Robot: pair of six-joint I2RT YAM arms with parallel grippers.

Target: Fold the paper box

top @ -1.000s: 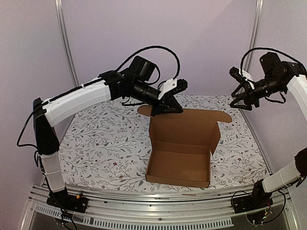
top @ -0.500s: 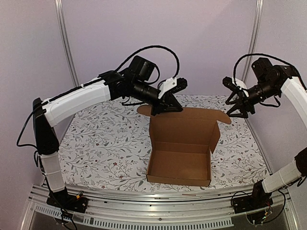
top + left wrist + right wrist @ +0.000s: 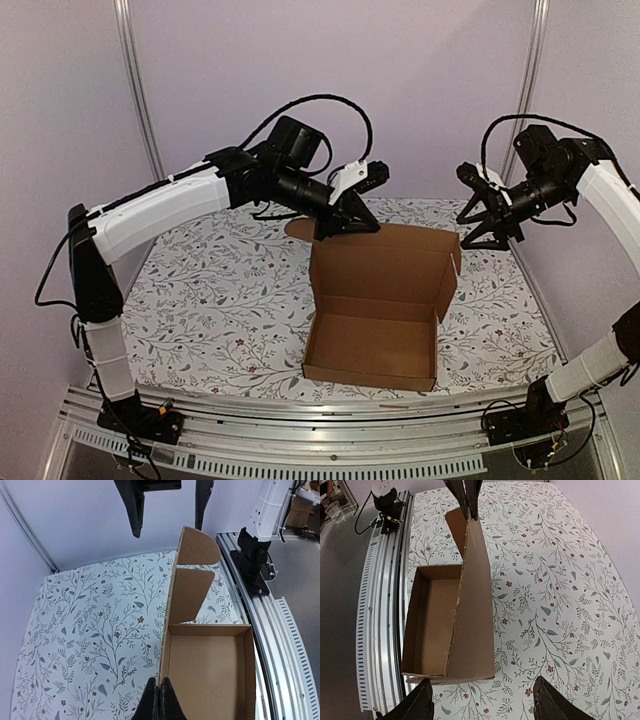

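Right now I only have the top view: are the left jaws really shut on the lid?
Observer: Yes. The left wrist view shows both fingers pressed together on the top edge of the lid.
Operator: Are the right jaws around the other end?
Observer: Not clearly. The right wrist view shows them wide open, with the lid's end lined up between them, just ahead of the fingertips. I can't tell whether they touch it.
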